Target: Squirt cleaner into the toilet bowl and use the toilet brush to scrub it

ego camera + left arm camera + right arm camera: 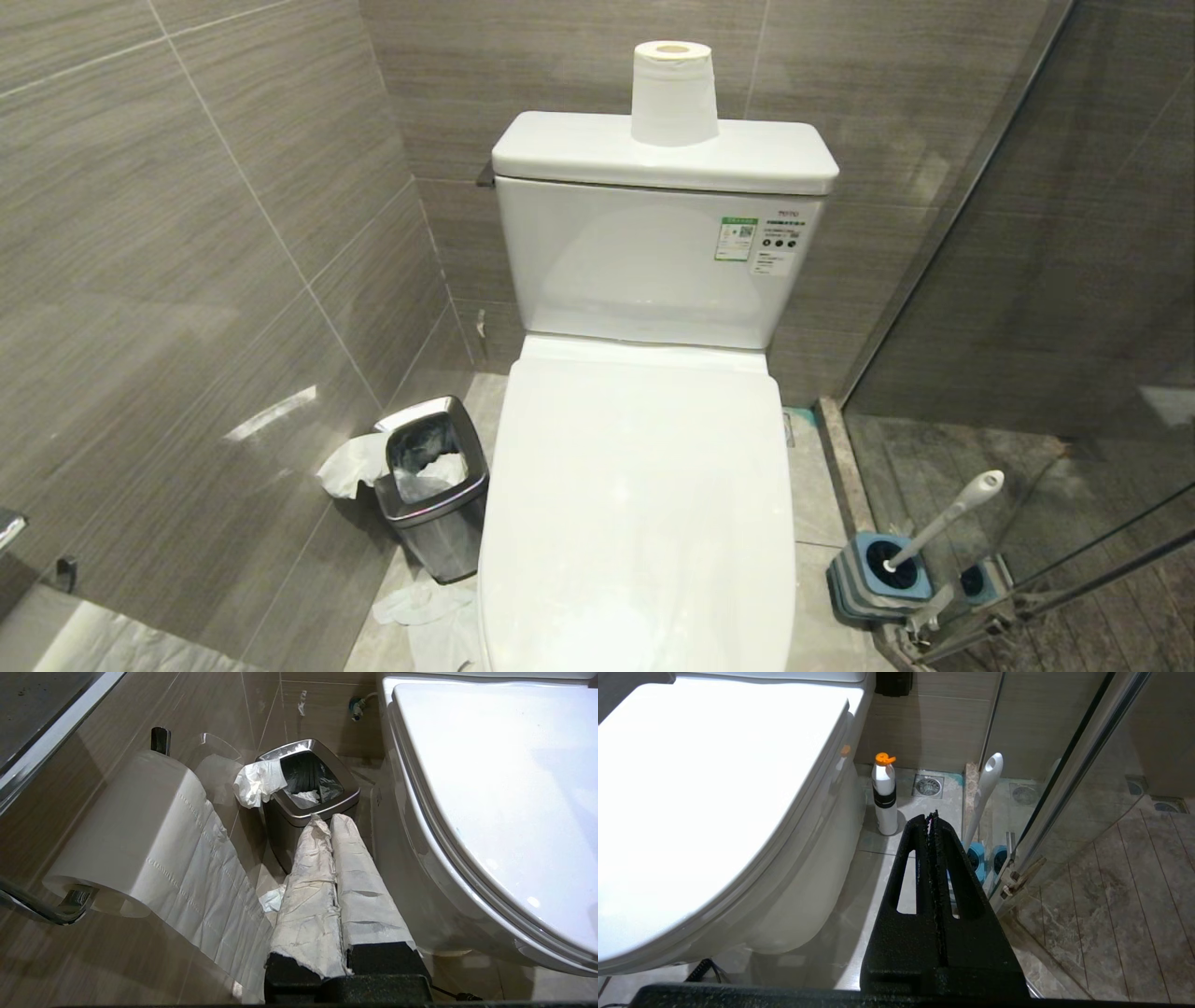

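Observation:
The toilet's white lid point(639, 504) is down, so the toilet bowl is hidden beneath it. The toilet brush point(948, 518) leans in a square blue-grey holder point(882, 574) on the floor to the right, by the glass door. Its white handle point(986, 784) rises just beyond my right gripper point(933, 814), which is shut and empty. A white bottle with an orange cap point(886, 807) stands on the floor beside the toilet base. No cleaner liquid shows. My left gripper point(328, 819), its fingers wrapped in white paper, is shut and empty, left of the toilet. Neither arm shows in the head view.
A steel bin point(434, 485) with crumpled tissue stands left of the toilet, and tissue point(425, 607) lies on the floor by it. A paper roll point(674, 93) sits on the tank. A wall-mounted roll point(140, 826) hangs at left. A glass shower door point(1027, 280) bounds the right.

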Controlling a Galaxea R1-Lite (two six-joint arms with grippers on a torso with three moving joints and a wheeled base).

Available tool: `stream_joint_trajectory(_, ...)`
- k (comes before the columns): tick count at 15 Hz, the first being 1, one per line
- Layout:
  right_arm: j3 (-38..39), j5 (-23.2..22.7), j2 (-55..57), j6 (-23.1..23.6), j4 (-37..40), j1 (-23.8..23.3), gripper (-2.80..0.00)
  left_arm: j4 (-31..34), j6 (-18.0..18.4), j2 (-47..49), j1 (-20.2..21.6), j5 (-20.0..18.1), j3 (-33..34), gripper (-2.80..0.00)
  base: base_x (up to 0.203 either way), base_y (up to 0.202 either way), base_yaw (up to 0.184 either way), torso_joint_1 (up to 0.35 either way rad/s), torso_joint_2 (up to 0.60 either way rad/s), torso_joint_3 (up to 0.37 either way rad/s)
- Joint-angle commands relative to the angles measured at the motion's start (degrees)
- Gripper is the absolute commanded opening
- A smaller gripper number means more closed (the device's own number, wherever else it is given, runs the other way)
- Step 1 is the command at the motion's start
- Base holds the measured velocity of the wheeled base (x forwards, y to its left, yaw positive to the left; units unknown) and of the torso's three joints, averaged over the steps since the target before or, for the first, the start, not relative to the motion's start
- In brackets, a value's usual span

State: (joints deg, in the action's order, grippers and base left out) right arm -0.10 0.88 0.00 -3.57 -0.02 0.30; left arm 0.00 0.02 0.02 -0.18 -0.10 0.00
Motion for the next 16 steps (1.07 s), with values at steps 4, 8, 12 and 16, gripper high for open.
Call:
stream_joint_trajectory(4,0.0,0.0,0.0,-0.3,0.0,0.0,-2.8,0.0,0.0,0.1,0.0,0.0,0.1,-2.8,0.0,0.0,0.0,0.0,0.0,0.0)
stream_joint_trajectory(8,0.0,0.0,0.1,-0.3,0.0,0.0,-2.8,0.0,0.0,0.1,0.0,0.0,0.1,-2.8,0.0,0.0,0.0,0.0,0.0,0.0)
stream_joint_trajectory(12,0.0,0.1,0.1,-0.2,-0.1,0.0,-2.8,0.0,0.0,0.1,0.0,0.0,0.1,-2.8,0.0,0.0,0.0,0.0,0.0,0.0)
stream_joint_trajectory(16,0.0,0.1,0.1,-0.2,-0.1,0.0,-2.8,0.0,0.0,0.1,0.0,0.0,0.1,-2.8,0.0,0.0,0.0,0.0,0.0,0.0)
